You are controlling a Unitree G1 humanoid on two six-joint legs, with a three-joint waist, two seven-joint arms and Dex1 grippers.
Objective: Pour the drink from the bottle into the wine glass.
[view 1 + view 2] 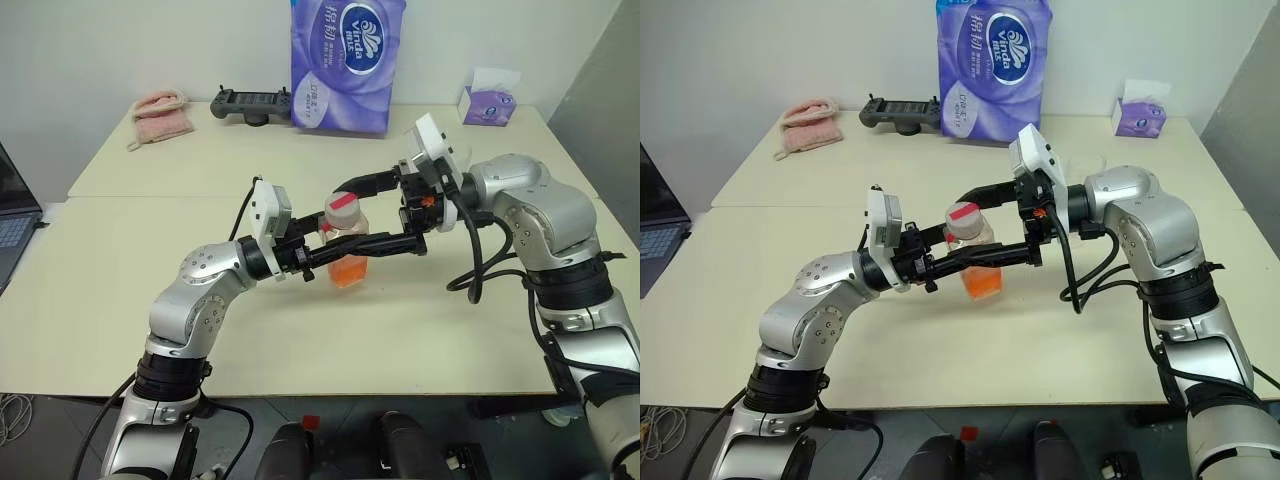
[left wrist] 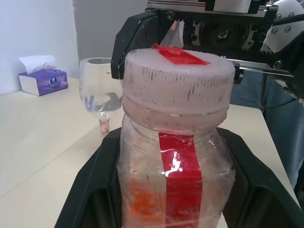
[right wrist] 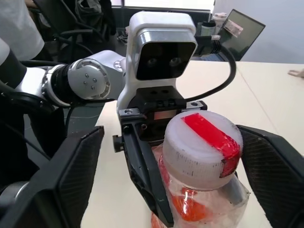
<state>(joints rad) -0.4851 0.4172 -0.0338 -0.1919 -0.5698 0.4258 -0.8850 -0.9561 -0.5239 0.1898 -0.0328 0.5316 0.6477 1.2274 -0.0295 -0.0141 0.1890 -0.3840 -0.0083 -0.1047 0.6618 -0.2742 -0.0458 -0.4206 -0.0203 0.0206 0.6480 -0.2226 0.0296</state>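
Left gripper [image 1: 335,255]: clamped on body of the bottle [image 1: 346,252], fingers reaching in from the robot's left, roughly level; bottle held clear of the table [image 1: 200,170]
Bottle axis: upright, cap [image 1: 342,203] on top, white with a red strip across it; cap on, so nothing poured yet
Drink [image 1: 347,272]: orange-red, sitting in lower part of bottle, level well below the neck
Right gripper [image 3: 156,175]: fingers wide apart, one each side of the cap in right wrist view, touching neither side as far as visible; reaches in from the robot's right, opposite the left gripper
Key relation: cap lies between the spread right fingers, straight ahead of the right gripper; grip line crosses the bottle's upright axis at cap height, above the left gripper's hold
Nearer arm for the cap: right, already astride it; left occupied holding the body
Wine glass [image 2: 99,89]: standing upright on table beyond the bottle in left wrist view, bowl clear, looks empty; sits behind the right wrist in head views, well apart from the bottle mouth
Step judged: uncapping stage, pour not begun
Next move calls for: closing right fingers squarely on cap rim, then twisting about the upright axis while left holds firm
Risk: soft plastic body may squash or slip under twist
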